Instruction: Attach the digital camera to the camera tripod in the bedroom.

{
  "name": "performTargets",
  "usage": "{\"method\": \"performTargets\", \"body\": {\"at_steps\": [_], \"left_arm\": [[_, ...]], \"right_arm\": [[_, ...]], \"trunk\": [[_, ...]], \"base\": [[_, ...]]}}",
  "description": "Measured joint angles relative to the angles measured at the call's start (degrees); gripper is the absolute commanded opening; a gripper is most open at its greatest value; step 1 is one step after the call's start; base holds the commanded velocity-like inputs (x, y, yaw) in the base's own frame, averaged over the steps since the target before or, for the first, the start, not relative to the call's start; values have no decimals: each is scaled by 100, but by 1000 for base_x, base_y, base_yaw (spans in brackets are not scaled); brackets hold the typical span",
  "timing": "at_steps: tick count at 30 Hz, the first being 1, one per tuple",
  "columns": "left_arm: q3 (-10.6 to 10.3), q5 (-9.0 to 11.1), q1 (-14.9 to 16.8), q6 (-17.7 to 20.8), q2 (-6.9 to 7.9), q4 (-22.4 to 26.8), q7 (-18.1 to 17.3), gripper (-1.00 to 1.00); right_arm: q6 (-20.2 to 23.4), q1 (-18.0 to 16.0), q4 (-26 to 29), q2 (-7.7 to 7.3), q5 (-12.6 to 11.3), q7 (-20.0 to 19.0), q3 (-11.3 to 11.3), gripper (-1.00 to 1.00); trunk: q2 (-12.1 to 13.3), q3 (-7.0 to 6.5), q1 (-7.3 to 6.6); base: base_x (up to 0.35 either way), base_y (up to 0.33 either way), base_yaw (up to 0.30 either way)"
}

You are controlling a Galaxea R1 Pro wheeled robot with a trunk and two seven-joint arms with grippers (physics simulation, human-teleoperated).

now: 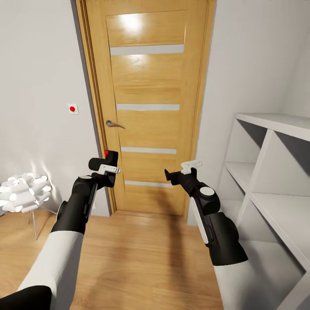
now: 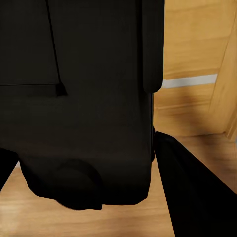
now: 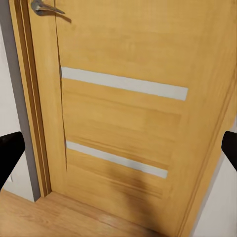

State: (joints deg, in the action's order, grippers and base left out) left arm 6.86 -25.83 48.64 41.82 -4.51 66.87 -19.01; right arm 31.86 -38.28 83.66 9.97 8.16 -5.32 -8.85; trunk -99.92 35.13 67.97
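My left gripper [image 1: 104, 165] is shut on the digital camera [image 1: 109, 160], a small black box with a red button on top, held up in front of the oak door [image 1: 148, 112]. In the left wrist view the camera's dark body [image 2: 84, 98] looms close between the fingers [image 2: 197, 192]. My right gripper [image 1: 172, 174] is open and holds nothing, raised at about the same height to the right. Its two black fingertips [image 3: 10, 155] show at the edges of the right wrist view, facing the door [image 3: 128, 98]. The camera tripod is out of view.
The door is closed, with a metal handle [image 1: 114, 124] and frosted strips. A red-dot wall switch [image 1: 73, 108] sits left of it. A white ball-shaped floor lamp [image 1: 23, 191] stands at the left, white cube shelves [image 1: 271, 172] at the right. Light wood floor [image 1: 142, 258] lies ahead.
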Motion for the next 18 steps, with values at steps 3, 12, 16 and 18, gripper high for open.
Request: {"method": "performTargets", "body": {"at_steps": [3,12,16,18], "left_arm": [[0,3,0,0,0,-40,0,-100],[-2,30,0,0,0,-47,-2,-100],[-1,38,-35,-4,5,-63,-7,-100],[0,33,-116,-10,8,-66,-8,-100]], "right_arm": [[0,0,1,0,1,0,0,100],[0,0,-3,0,1,0,0,100],[0,0,-13,0,5,-3,-1,100],[-5,0,-32,0,8,-2,-3,100]], "trunk": [[120,-54,-66],[481,-215,-264],[642,-287,-351],[722,-323,-395]], "base": [[0,0,0],[0,0,0],[0,0,0],[0,0,0]]}}
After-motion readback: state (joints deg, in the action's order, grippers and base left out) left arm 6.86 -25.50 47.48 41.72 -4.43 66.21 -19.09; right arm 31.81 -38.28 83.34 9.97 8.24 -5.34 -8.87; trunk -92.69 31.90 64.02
